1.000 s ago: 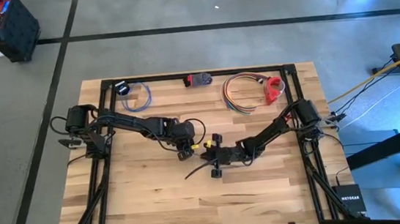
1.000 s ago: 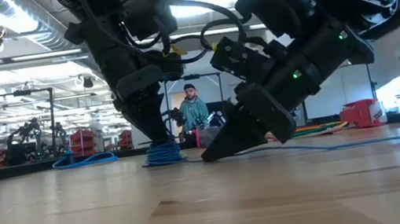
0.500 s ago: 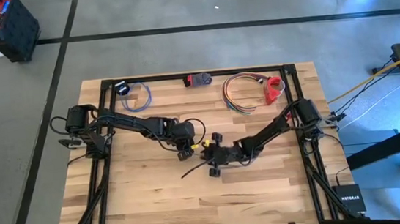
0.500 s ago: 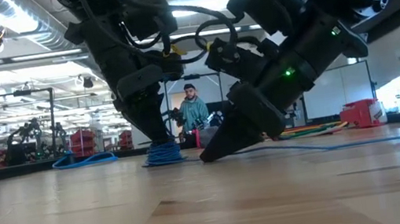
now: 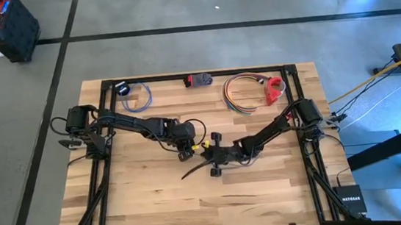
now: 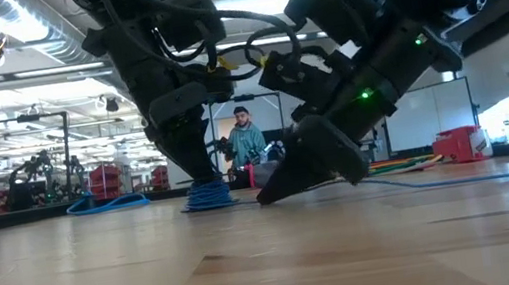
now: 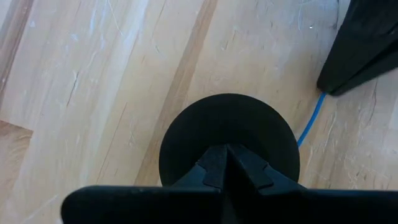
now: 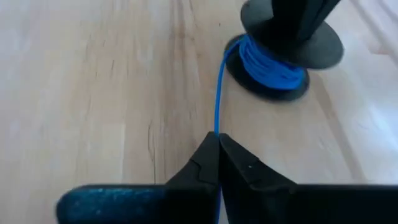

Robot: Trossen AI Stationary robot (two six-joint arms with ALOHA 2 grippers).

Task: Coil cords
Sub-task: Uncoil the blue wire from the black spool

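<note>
cord (image 8: 217, 106) runs in a straight blue line from the right gripper (image 8: 219, 149), pinched tight on it, up to the spool (image 8: 283, 56) at 1 o'clock. seen from above, the left gripper (image 5: 184, 152) sits at 10 o'clock from the right one, closed on top of the spool, mid table (image 5: 142, 199).

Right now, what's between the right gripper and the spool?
Right wrist view: only a taut run of blue cord over bare wood, from the right gripper to the black spool.

Grey concrete floor (image 5: 180, 55) surrounds the wooden table (image 5: 150, 198).
</note>
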